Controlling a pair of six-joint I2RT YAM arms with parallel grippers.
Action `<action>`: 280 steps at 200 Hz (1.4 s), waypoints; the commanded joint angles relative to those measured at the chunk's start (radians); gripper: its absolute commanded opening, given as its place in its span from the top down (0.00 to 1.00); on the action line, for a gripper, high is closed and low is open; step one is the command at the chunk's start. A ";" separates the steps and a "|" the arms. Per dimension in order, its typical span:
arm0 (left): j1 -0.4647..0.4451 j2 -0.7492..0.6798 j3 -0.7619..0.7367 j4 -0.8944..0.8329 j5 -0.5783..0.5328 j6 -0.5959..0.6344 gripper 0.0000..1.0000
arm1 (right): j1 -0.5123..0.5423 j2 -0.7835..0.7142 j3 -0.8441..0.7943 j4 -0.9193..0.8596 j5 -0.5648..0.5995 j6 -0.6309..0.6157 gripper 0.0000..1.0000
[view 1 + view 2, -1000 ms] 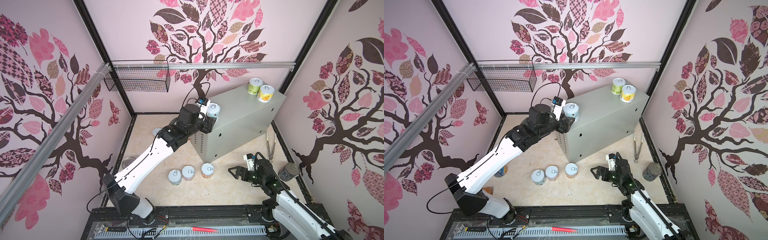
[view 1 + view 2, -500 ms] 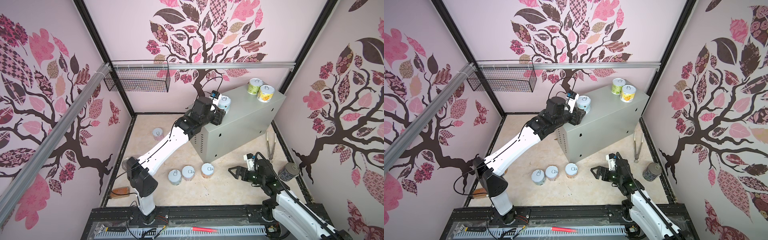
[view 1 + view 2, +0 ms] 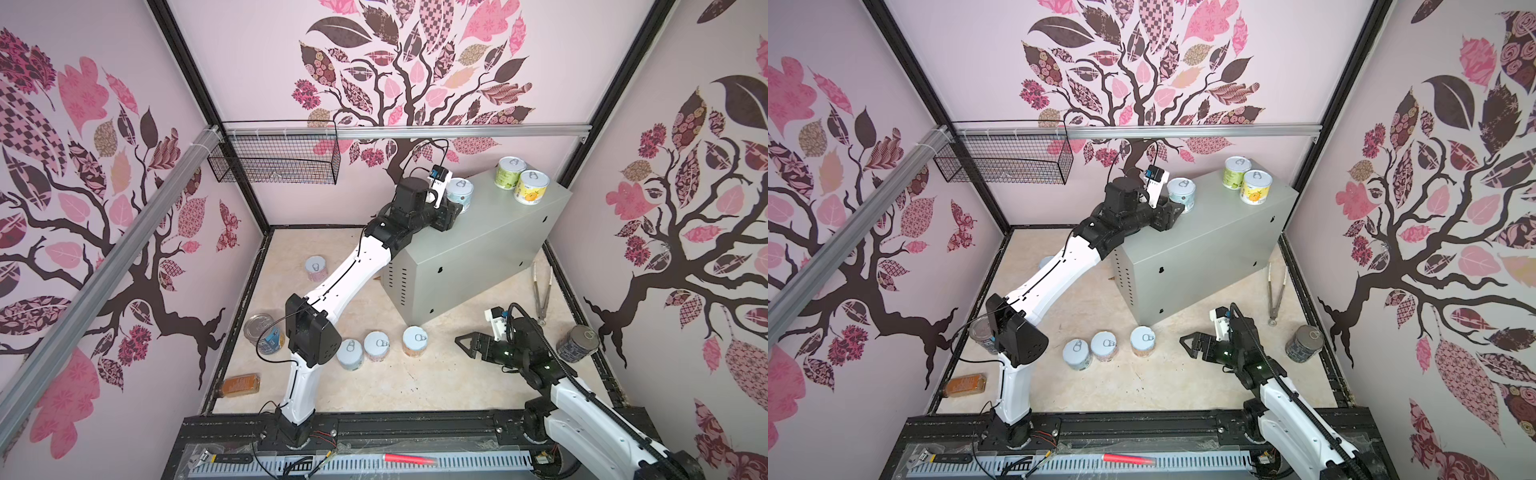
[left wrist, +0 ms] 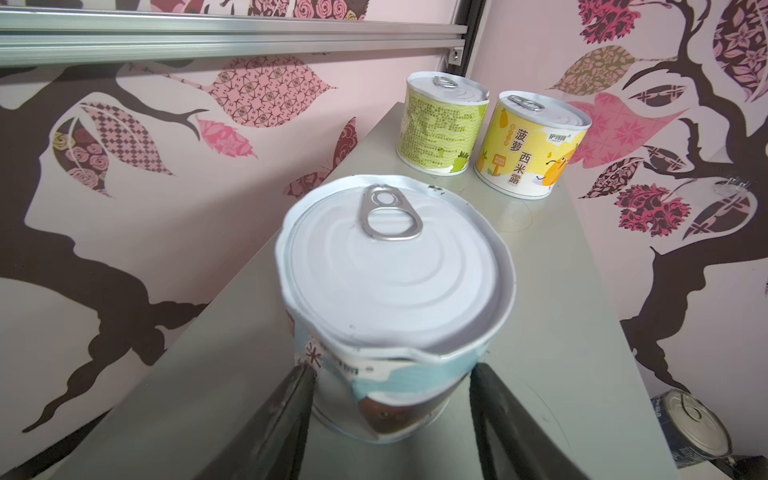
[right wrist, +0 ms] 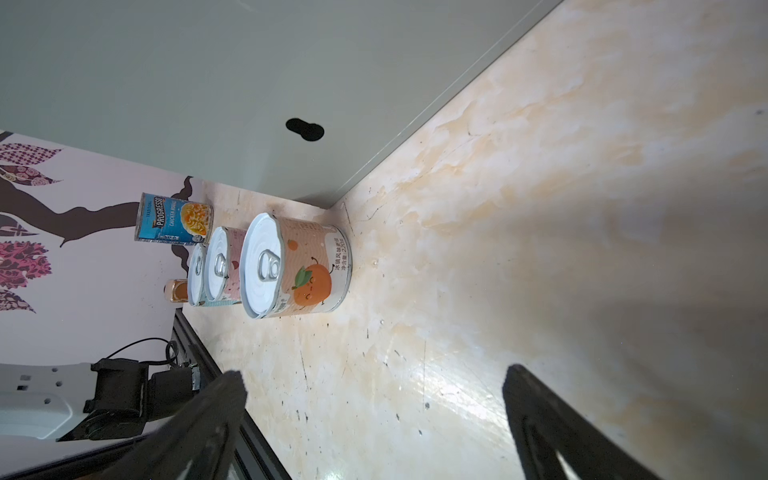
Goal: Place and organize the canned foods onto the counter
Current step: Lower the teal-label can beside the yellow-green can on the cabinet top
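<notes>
Marble-look floor [image 3: 415, 386], walled enclosure. Counter [image 3: 478, 249]: green can [image 3: 510, 172] and yellow can [image 3: 530, 187] side by side at its far corner. Blue can [image 4: 390, 266], rim dented, sits near the middle, clamped by left gripper [image 4: 390, 378]. Basket [image 3: 274, 162] hangs on back rail. Three-can row [image 3: 376, 345] stands before counter. Lone can [image 3: 316, 268] is half-hidden behind left arm. Right gripper [image 5: 376, 374] is spread wide, holding nothing, over open floor.

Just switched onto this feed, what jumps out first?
The left end effector grips a dented blue can over the grey counter, where a green can and a yellow can stand side by side at the far end. Three cans stand in a row on the floor by the counter's near corner, with the right end effector open and empty beside them.
</notes>
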 commanded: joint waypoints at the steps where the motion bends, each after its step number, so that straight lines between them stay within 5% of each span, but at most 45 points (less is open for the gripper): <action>1: 0.012 0.067 0.047 -0.001 0.091 0.011 0.38 | 0.005 0.015 0.005 -0.001 0.001 -0.010 0.00; 134: -0.002 0.329 0.323 0.074 0.170 -0.001 0.42 | 0.007 0.033 0.003 0.005 0.008 -0.009 0.00; 222: -0.061 0.399 0.371 0.085 0.074 0.069 0.41 | 0.008 0.014 0.002 -0.004 0.011 -0.007 0.00; 246: -0.061 0.373 0.363 0.076 0.039 0.082 0.36 | 0.008 -0.001 0.013 -0.026 0.026 -0.008 0.00; 280: -0.061 0.234 0.235 0.110 0.032 0.091 0.16 | 0.009 -0.072 0.032 -0.074 0.077 0.007 0.00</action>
